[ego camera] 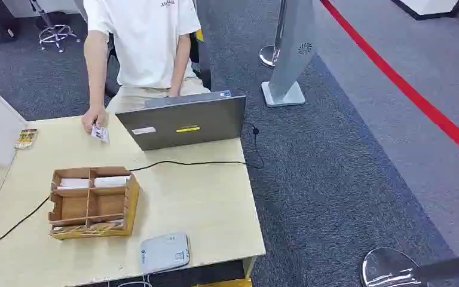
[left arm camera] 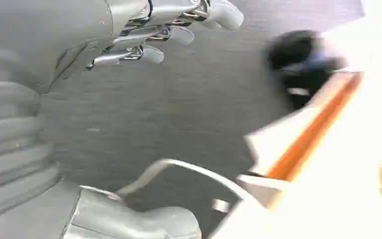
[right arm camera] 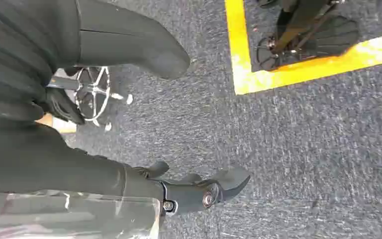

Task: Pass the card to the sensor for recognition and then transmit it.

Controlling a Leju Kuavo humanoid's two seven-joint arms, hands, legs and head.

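Note:
A person seated at the far side of the table holds a small white card (ego camera: 100,133) in one hand (ego camera: 92,121), low over the tabletop and left of the laptop. The grey-white card sensor (ego camera: 164,252) lies flat near the table's front edge. My left hand (left arm camera: 54,59) hangs over grey floor beside a white and orange edge; its fingers (left arm camera: 179,35) and thumb (left arm camera: 144,224) are spread with nothing between them. My right hand (right arm camera: 25,139) hangs over dark carpet, thumb (right arm camera: 149,50) and fingers (right arm camera: 214,189) apart and empty.
A wooden compartment box (ego camera: 92,203) with white cards in its far cells stands left of centre on the pale table (ego camera: 203,203). An open grey laptop (ego camera: 182,121) faces the person; a black cable (ego camera: 185,162) crosses the table. A white stand (ego camera: 290,54) and stanchion base (ego camera: 394,269) stand at right.

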